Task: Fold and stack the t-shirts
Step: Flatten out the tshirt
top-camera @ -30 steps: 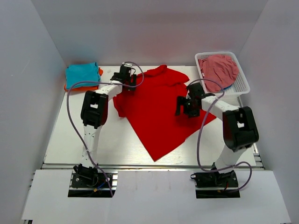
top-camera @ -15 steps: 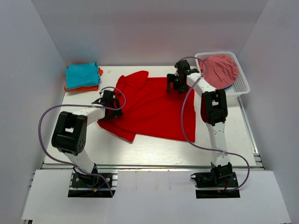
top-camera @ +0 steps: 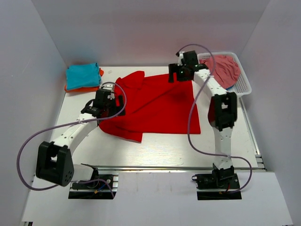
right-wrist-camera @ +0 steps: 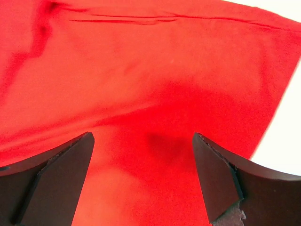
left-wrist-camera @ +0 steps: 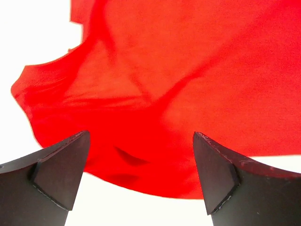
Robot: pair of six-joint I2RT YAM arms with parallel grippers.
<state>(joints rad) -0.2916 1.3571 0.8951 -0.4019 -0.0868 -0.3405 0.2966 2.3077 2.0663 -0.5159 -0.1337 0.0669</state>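
Top external view has the bright red t-shirt spread across the middle of the table. It is not yet folded, and its left side is rumpled, with a flap doubled over near that edge. The left gripper hangs over this rumpled left edge. The right gripper is over the far right corner of the cloth, near the basket that holds a pink garment. Both wrist views show the jaws spread wide with only red cloth beneath and nothing between them, so neither holds the shirt. Having the 2 grippers at opposite ends of the shirt looks like a set-up for taking 2 points at once, probably to pull the cloth flat or carry 1 side over. The teal t-shirt lies folded on the orange t-shirt in the far left corner, well apart from the red one. That looks like the stack, parked out of the working area.
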